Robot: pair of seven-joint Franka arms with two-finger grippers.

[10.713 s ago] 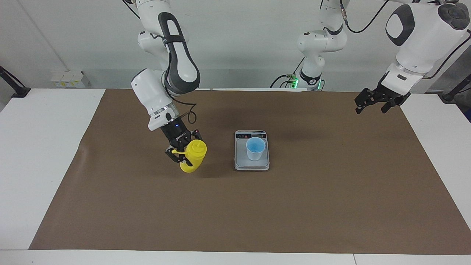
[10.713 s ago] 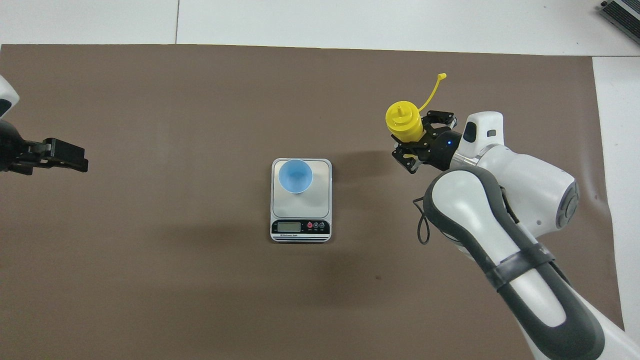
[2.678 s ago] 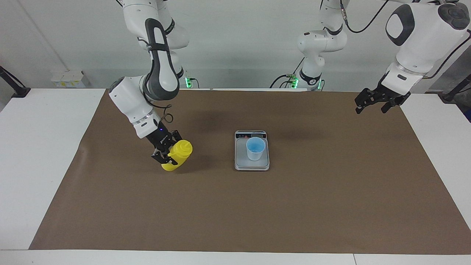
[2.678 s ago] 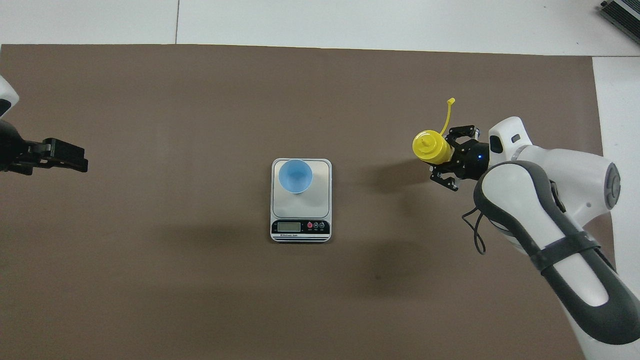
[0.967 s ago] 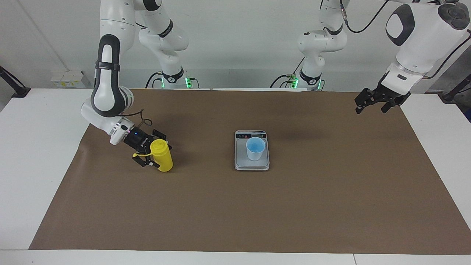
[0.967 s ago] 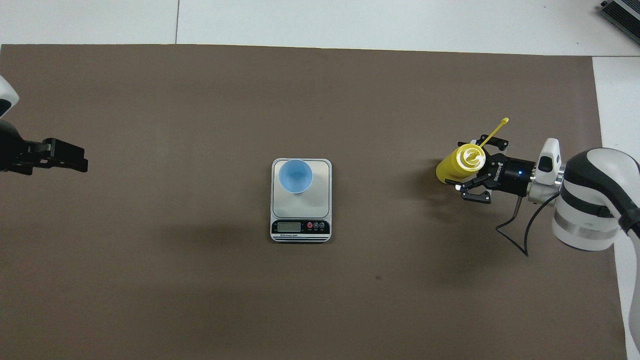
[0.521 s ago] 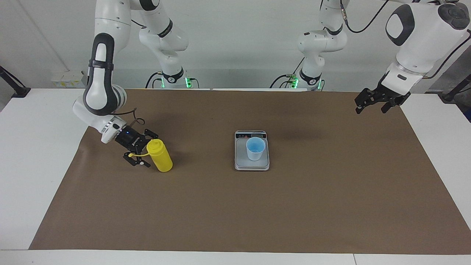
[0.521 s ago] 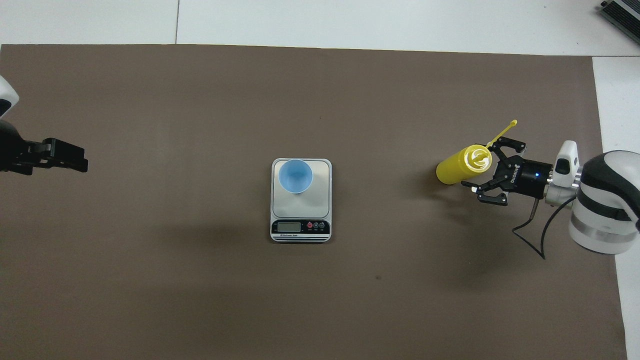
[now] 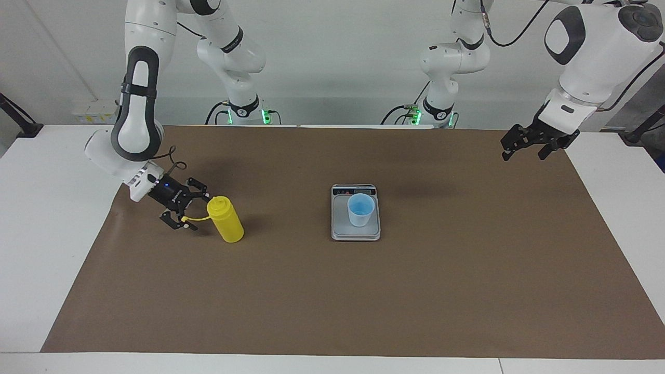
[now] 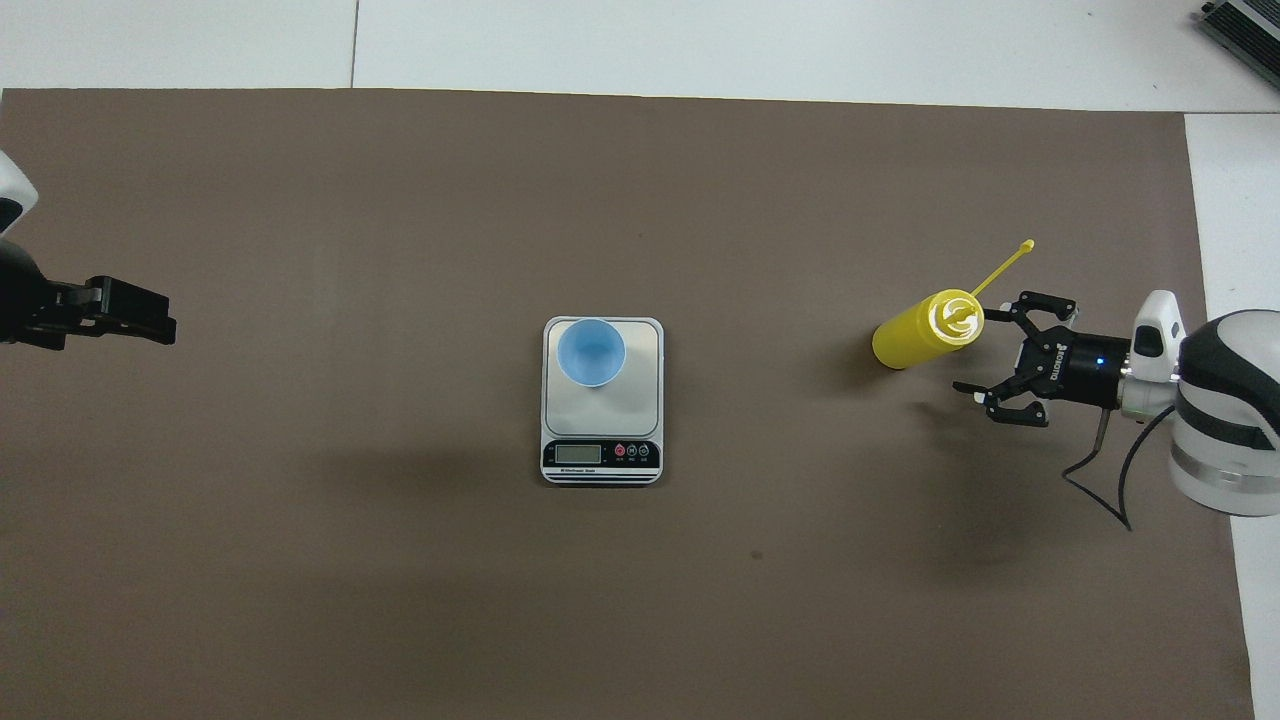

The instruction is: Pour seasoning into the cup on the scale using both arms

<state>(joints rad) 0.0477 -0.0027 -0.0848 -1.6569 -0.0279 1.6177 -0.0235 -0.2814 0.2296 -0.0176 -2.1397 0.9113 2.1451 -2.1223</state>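
brown paper [image 9: 363,291] covers the table; the bottle [image 9: 225,219] stands toward the right arm's end, the right gripper [image 9: 182,210] wide open beside it. it should clear the strap [image 10: 1000,266]. the left gripper [image 9: 527,144] waits.

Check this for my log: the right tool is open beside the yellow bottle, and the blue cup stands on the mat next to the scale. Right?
Not quite. The facing view shows the cup standing on the scale, not on the mat. The right tool is indeed open beside the bottle.
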